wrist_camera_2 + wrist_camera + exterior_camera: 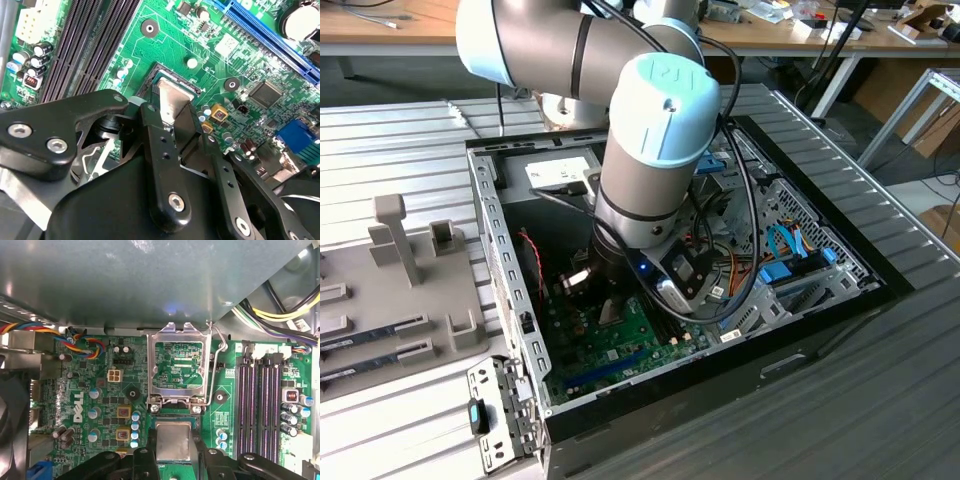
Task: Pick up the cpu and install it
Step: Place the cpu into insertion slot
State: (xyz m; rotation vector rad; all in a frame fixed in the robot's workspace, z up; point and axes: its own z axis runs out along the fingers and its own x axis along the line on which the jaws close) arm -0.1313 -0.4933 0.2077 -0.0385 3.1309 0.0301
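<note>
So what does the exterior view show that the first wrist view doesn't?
Exterior view: the arm, the whole case and a grey tray beside it. First wrist view: the open socket frame and the cpu held in the gripper. Both: the green motherboard.

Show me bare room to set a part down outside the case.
Bare ribbed table at the exterior view's lower right, beside the case; another strip at its upper left, bordering the grey tray. Inside the case is crowded: gripper holding the cpu at the socket, cables around.
</note>
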